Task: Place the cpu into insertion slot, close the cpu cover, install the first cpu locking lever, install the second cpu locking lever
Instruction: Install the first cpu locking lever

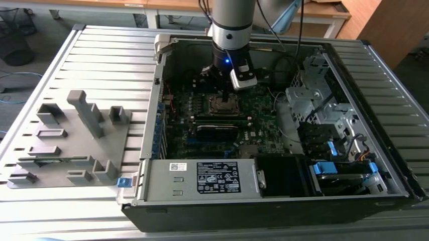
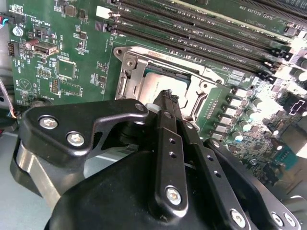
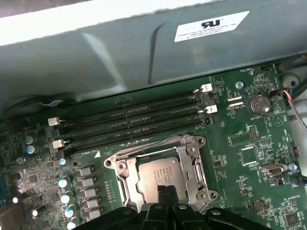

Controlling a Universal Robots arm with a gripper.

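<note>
Where fingers (image 3: 165,194) meet, cpu (image 3: 156,176) beneath.

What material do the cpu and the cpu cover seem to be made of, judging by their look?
The cpu looks like metal on top: dull silver-grey, matte, with a soft sheen and no sharp reflections. The cpu cover looks like thin stamped metal, brighter silver, with glossy highlights along its edges. The gripper over them appears matte black, metal or plastic; I cannot tell.

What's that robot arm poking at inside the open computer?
The arm's gripper is down inside the open computer case, right over the insertion slot on the motherboard. The cpu already sits in the slot, with the cpu cover closed around it. The fingers are together and hold nothing.
</note>
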